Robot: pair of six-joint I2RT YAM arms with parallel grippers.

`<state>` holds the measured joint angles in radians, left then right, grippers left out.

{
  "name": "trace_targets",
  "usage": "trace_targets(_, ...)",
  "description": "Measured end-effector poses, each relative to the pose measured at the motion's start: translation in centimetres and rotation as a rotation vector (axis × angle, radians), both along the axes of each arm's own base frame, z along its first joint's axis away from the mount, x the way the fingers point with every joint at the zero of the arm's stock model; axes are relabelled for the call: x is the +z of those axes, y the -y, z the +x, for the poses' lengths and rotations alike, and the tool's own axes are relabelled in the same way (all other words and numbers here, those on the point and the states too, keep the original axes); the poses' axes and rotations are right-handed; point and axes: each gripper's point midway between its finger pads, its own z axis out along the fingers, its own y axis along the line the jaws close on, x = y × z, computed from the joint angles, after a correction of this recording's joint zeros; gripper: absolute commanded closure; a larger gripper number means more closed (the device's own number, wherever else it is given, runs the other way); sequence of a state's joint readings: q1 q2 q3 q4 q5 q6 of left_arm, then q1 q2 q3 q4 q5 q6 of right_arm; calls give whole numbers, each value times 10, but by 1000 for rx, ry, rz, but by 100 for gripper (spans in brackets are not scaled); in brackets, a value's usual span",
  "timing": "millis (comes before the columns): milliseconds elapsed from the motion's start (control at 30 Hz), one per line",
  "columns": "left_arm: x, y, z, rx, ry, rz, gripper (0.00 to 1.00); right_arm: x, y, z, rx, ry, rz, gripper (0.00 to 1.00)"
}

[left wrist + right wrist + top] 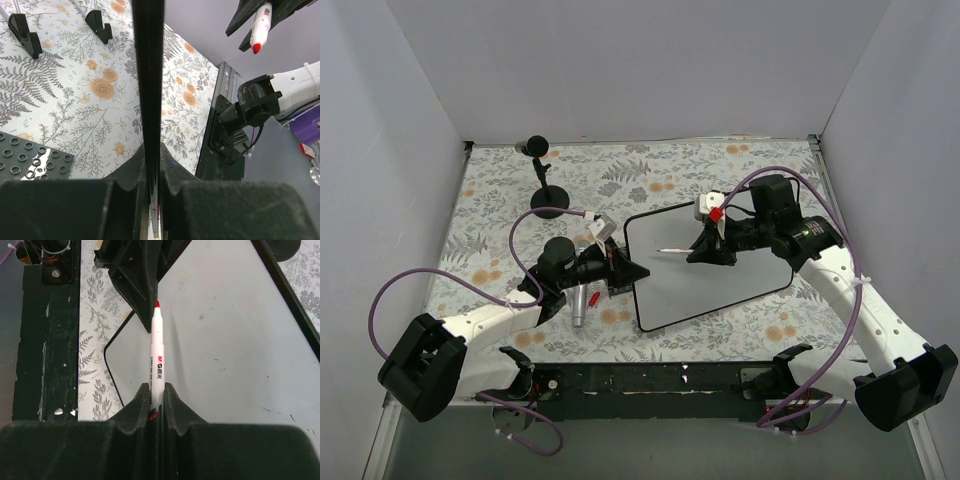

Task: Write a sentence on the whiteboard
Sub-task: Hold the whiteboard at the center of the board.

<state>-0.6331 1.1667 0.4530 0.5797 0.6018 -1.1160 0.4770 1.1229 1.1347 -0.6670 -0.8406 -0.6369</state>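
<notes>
The whiteboard (720, 275) is held up above the flowered table, and its white face (230, 340) carries only a few tiny specks. No sentence is in view on it. My left gripper (636, 272) is shut on the board's left edge, which runs as a black bar (148, 75) between the jaws of my left gripper (152, 167). My right gripper (708, 250) is shut on a white marker (157, 350) with a red tip, pointing left over the board's upper left part. From the left wrist view the marker (261, 27) hangs at the top right. The tip does not touch the board.
A black round-based stand (548, 198) rises at the back left. A silver cylinder (578, 305) and a small red cap (593, 298) lie beside my left gripper. A dark perforated plate (30, 162) sits under the left arm. The black base rail (650, 380) spans the near edge.
</notes>
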Motion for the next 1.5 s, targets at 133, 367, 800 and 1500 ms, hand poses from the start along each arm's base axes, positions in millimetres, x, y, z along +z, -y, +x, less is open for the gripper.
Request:
trace_targets(133,0,0,0,0,-1,0,100,-2,2,0,0,-2,-7,99)
trace_targets(367,-1,0,0,4,-10,-2,100,-4,1,4,-1,-6,-14,99)
trace_targets(800,-3,-1,-1,14,-30,-7,100,-3,1,7,9,7,-21,99)
trace_targets(1500,-3,-2,-1,18,-34,-11,100,-4,-1,6,25,3,-14,99)
